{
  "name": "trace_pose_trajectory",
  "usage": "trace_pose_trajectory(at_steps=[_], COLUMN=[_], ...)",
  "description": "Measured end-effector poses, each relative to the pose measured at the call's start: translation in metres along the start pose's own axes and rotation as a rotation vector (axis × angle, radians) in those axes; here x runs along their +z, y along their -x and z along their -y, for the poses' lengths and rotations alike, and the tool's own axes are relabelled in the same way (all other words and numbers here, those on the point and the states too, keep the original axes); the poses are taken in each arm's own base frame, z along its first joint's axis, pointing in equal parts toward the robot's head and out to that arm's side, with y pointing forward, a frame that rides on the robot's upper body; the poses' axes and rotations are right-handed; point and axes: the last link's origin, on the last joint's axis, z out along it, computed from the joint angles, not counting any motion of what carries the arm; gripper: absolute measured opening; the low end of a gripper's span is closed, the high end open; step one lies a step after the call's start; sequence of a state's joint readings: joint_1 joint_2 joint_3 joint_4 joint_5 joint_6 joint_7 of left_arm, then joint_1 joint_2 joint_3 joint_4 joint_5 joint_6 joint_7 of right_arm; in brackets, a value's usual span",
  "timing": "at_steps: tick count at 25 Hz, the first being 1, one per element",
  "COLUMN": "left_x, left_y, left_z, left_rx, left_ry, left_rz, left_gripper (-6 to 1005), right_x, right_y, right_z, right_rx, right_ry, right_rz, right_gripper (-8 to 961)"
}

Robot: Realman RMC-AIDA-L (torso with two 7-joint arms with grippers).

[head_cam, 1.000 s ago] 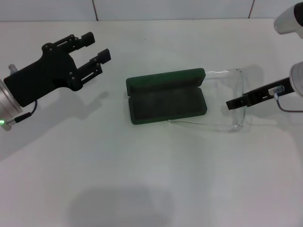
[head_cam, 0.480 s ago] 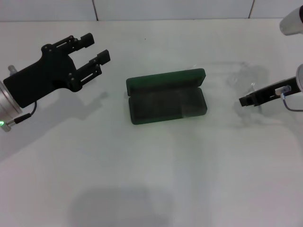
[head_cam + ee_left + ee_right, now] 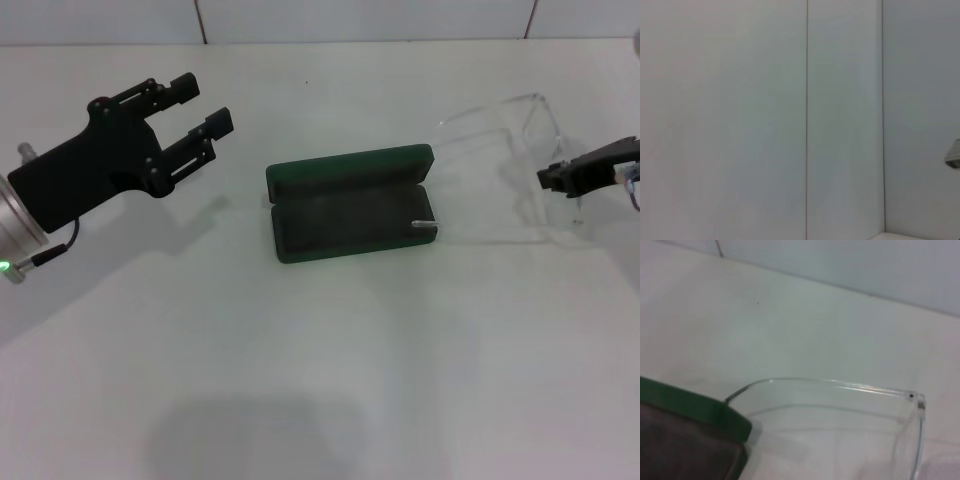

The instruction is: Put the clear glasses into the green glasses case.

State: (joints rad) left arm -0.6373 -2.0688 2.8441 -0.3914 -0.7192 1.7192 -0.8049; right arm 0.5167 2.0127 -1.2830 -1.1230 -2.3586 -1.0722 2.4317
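at three o'clock on the worktop (image 3: 330,390), the right tool (image 3: 560,180) was clamped on the glasses (image 3: 520,135), lifted with arms splayed, probably to clear the rim; one tip rested on the case (image 3: 350,205), lying open at centre. the left tool (image 3: 195,115) hung at ten o'clock, fingers apart, with clear worktop around the case.

white table (image 3: 330,380), open green glasses case (image 3: 352,203) lying on it
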Motion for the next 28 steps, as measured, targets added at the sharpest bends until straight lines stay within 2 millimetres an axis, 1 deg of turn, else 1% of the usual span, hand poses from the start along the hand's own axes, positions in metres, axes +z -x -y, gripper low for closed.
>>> trace_pose_trajectory(at_steps=[4,9,11,16,21,22,24,28], left_x=[0.0,0.001,0.003,0.007,0.01,0.011,0.013,0.023], left_y=[0.0,-0.001,-0.002,-0.004,-0.004,-0.004,-0.005,-0.013], left_z=[-0.001,-0.002,-0.002,-0.005,-0.008,-0.009,-0.011,-0.014], left_rx=[-0.003,-0.014,-0.03,-0.094,-0.106,-0.11,-0.114,-0.104], left_ry=[0.0,-0.007,-0.015,-0.007,0.006,0.011,0.021,0.069], left_rz=[-0.005,-0.025,-0.044,-0.076,-0.087,-0.093,-0.102,-0.133], left_gripper=[564,566,566,568,570,570,571,571], right_x=[-0.005,-0.008,-0.012,-0.021,-0.033,-0.033,-0.033,-0.036], right_y=[-0.001,0.003,0.004,0.005,0.001,-0.002,-0.004,-0.006], right_z=[0.005,0.0,-0.002,-0.004,0.004,0.005,-0.001,-0.023], right_rx=[-0.02,-0.086,-0.143,-0.204,-0.222,-0.227,-0.263,-0.351], right_ry=[-0.023,0.008,0.019,0.049,0.057,0.073,0.144,0.35], right_rz=[0.043,0.098,0.167,0.348,0.506,0.53,0.568,0.59], right_gripper=[118,118,118,118,117,117,117,117])
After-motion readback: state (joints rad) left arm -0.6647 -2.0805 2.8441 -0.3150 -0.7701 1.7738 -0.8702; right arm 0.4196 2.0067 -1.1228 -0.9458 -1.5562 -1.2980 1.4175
